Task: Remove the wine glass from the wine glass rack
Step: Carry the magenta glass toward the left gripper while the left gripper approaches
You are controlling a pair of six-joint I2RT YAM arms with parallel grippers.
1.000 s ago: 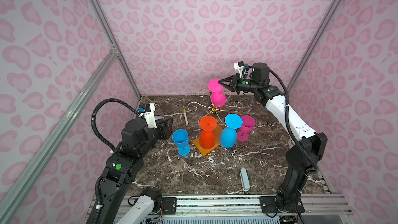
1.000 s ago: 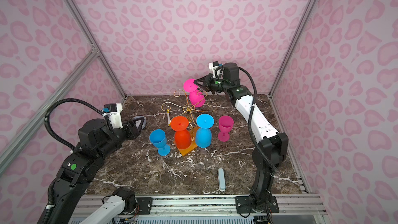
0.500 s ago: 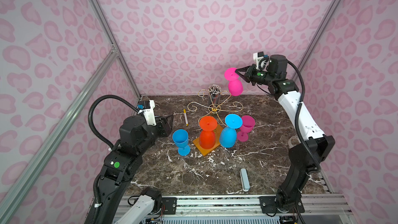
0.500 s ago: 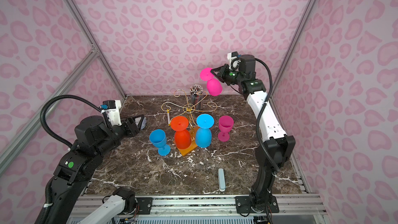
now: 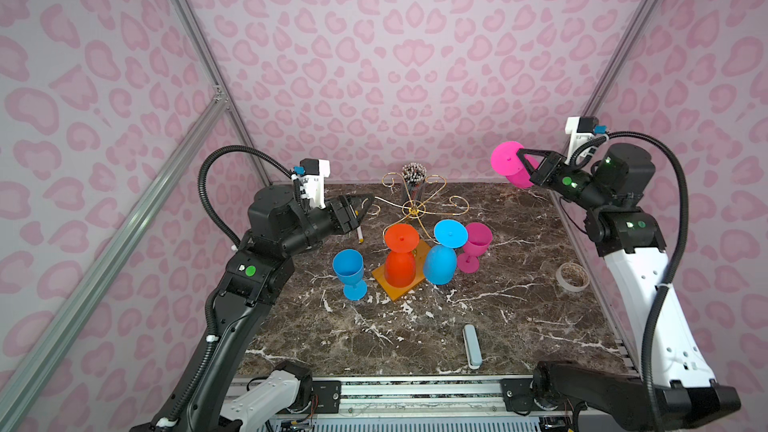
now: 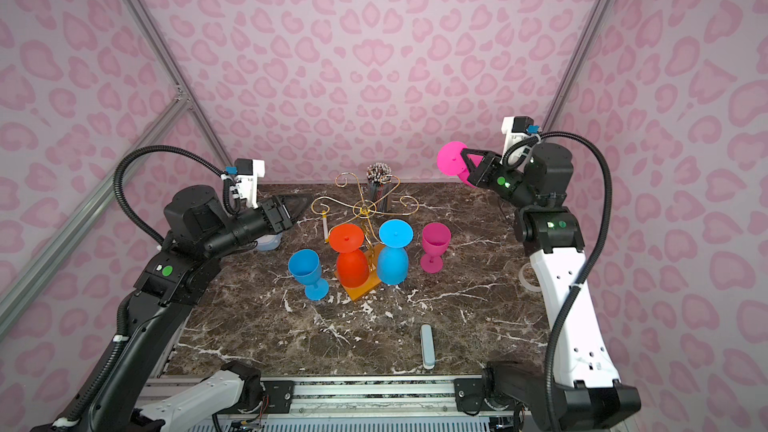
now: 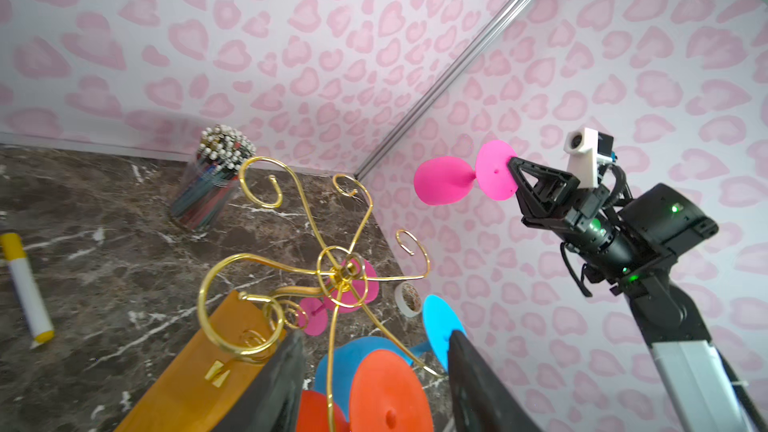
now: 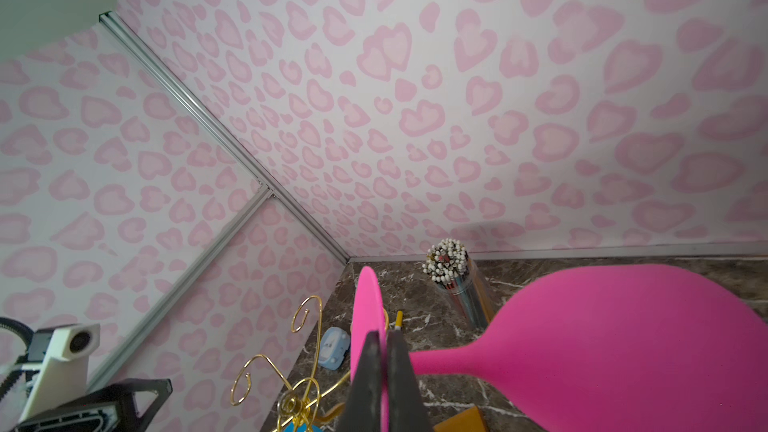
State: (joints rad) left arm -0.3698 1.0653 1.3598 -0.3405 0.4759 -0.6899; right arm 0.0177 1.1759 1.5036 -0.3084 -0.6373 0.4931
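Wine glass (image 5: 504, 163), pink plastic: right gripper (image 5: 520, 154) pinches its foot (well apart from gold wire rack (image 5: 415, 210)). Left gripper (image 7: 374, 347) stands spread.

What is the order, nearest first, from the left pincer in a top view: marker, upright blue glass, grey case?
From the left pincer:
1. Marker, on the table right by it.
2. Upright blue glass, nearer the front.
3. Grey case, by the front edge.

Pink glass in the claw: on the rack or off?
Off: right gripper holds the pink glass midair, clear of the wine glass rack.
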